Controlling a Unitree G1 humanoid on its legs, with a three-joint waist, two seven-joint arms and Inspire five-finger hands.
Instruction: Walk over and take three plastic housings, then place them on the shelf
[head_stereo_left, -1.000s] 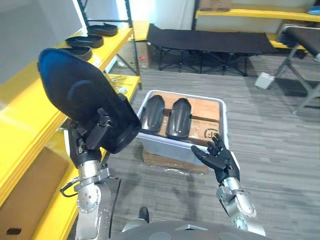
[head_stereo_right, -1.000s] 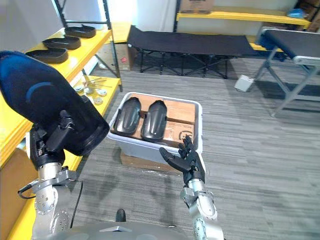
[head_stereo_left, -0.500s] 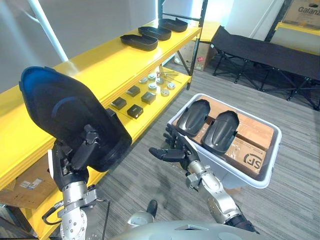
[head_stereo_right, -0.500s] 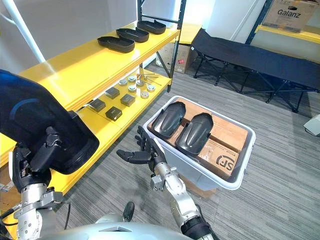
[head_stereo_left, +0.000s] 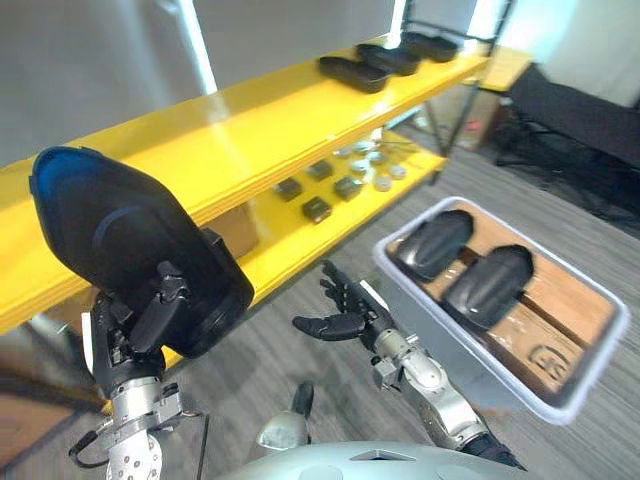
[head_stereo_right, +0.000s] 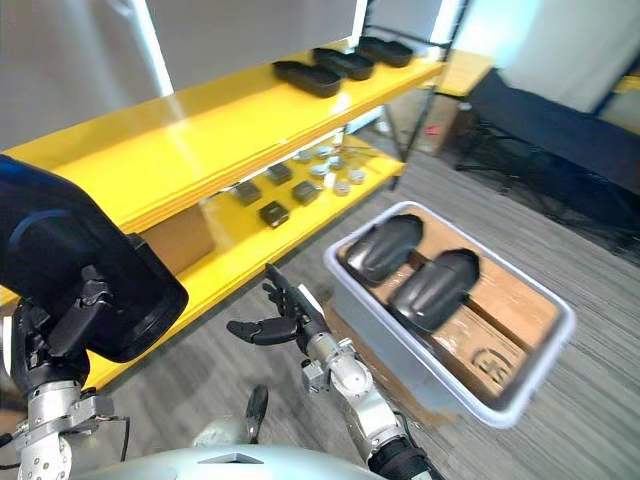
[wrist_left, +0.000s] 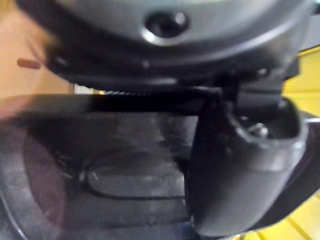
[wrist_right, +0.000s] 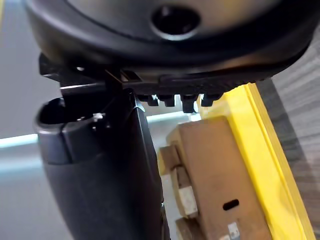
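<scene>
Housing (head_stereo_left: 120, 240) stays clamped in the left hand (head_stereo_left: 150, 315), raised before the shelf (head_stereo_left: 250, 120), which the view has swung round to face. Right hand (head_stereo_left: 345, 322) hangs spread, empty. Placing looks next. Two more housings (head_stereo_left: 435, 243) wait in the bin (head_stereo_left: 560, 268) beside the shelf.

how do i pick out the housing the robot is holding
Find the long yellow shelf; before its near end the left hand is raised, fingers curled round a black housing. Unlike the two housings lying in the grey bin and the three housings at the shelf's far end, it is up in the air, tilted on edge.
</scene>
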